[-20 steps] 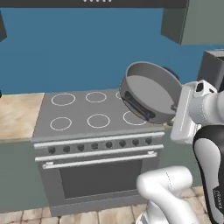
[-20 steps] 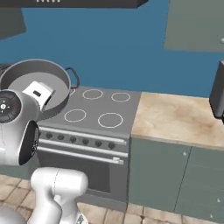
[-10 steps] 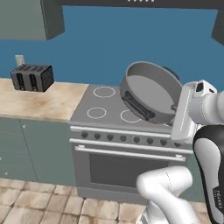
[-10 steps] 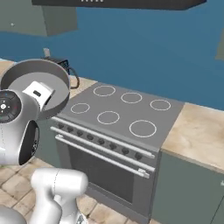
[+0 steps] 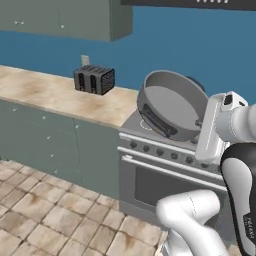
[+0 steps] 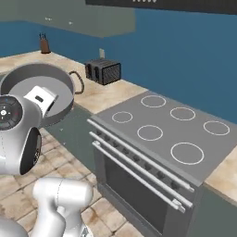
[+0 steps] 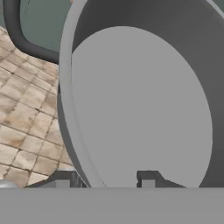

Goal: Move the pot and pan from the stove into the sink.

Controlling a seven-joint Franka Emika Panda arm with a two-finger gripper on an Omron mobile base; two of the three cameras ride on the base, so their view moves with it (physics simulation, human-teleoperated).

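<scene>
Gripper [image 7: 107, 179]: clamped on the pot's wall, one finger inside, one outside.
Pot [image 5: 172, 105]: held up in the air at the fingertips, tipped on its side, its open mouth turned back toward the hand.
Stove [image 6: 162, 134]: below and beyond the gripper, six ring burners bare.
Toaster [image 5: 94, 79]: on the counter, off to the gripper's left.

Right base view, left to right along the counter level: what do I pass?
Dark knife block → round grey metal pot held up on the gripper → black two-slot toaster → grey stove with white ring burners.
</scene>
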